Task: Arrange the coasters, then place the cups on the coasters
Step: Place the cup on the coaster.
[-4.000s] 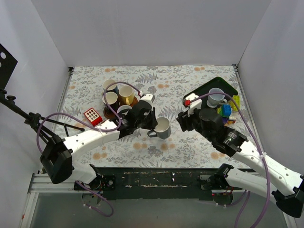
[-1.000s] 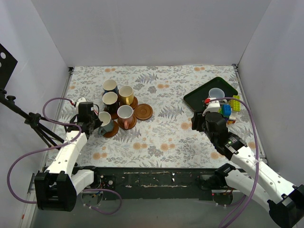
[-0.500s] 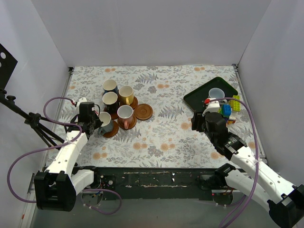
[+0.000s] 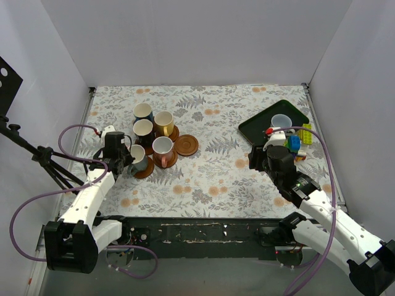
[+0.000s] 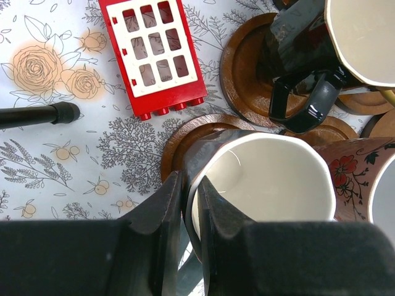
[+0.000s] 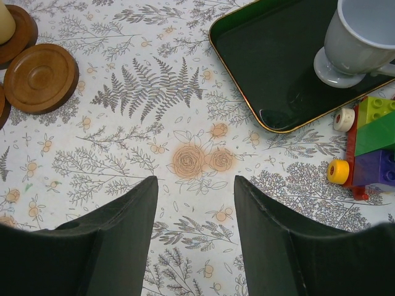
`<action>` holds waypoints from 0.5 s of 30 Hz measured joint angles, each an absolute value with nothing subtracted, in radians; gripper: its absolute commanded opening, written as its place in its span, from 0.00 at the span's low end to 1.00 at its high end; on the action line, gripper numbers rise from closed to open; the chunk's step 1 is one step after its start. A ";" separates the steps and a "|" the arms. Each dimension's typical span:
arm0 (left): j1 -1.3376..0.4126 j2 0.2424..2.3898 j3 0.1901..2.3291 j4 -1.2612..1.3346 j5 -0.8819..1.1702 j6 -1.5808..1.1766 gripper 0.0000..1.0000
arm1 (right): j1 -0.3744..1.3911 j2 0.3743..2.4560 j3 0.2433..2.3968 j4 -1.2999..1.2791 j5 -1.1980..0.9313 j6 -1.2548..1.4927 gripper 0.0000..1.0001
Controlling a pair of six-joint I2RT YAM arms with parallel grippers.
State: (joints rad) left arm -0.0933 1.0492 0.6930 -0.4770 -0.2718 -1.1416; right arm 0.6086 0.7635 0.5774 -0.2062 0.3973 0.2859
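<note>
Red block (image 5: 153, 57) lies near left gripper (image 5: 188, 184), seemingly pinching a cup (image 5: 265, 185).

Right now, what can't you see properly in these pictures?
- Left wrist view: the left gripper hides the near side of the gripped cup. That cup covers most of its coaster.
- Left wrist view: the flowery cup is cut off by the right edge.
- Right wrist view: the pale cup on the tray loses its top at the edge, and the toy blocks run off the right.

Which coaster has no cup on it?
The coaster at the right end of the group, beside the pink cup; it alone shows its whole top.
</note>
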 measured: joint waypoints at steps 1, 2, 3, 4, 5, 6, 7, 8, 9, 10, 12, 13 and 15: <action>-0.096 1.051 0.693 -0.474 -0.274 -1.141 0.09 | 0.609 0.764 0.577 -0.207 0.397 0.286 0.60; -0.099 1.052 0.693 -0.472 -0.275 -1.139 0.09 | 0.608 0.764 0.577 -0.207 0.397 0.286 0.60; -0.101 1.052 0.693 -0.470 -0.277 -1.138 0.10 | 0.608 0.764 0.577 -0.206 0.397 0.286 0.60; -0.104 1.053 0.693 -0.469 -0.278 -1.137 0.11 | 0.608 0.764 0.577 -0.206 0.397 0.286 0.60; -0.106 1.055 0.693 -0.468 -0.279 -1.137 0.12 | 0.608 0.764 0.576 -0.206 0.397 0.286 0.60; -0.109 1.056 0.693 -0.467 -0.281 -1.137 0.12 | 0.608 0.764 0.575 -0.206 0.397 0.286 0.61; -0.112 1.057 0.693 -0.467 -0.282 -1.137 0.12 | 0.608 0.764 0.574 -0.206 0.397 0.286 0.61; -0.114 1.057 0.693 -0.467 -0.286 -1.137 0.12 | 0.608 0.764 0.574 -0.207 0.397 0.286 0.61; -0.116 1.058 0.694 -0.467 -0.289 -1.136 0.12 | 0.608 0.764 0.574 -0.207 0.397 0.286 0.61; -0.118 1.059 0.695 -0.467 -0.292 -1.136 0.12 | 0.608 0.764 0.574 -0.206 0.397 0.286 0.61; -0.123 1.061 0.696 -0.467 -0.300 -1.134 0.12 | 0.608 0.764 0.573 -0.206 0.397 0.286 0.61; -0.127 1.063 0.697 -0.468 -0.306 -1.134 0.12 | 0.608 0.764 0.573 -0.206 0.397 0.286 0.61; -0.133 1.066 0.699 -0.470 -0.315 -1.134 0.11 | 0.606 0.764 0.573 -0.206 0.395 0.286 0.61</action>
State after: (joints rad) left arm -0.1326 1.0657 0.6987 -0.4698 -0.3145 -1.1339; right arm 0.6060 0.7635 0.5732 -0.2062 0.3950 0.2859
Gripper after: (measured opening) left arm 0.128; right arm 0.606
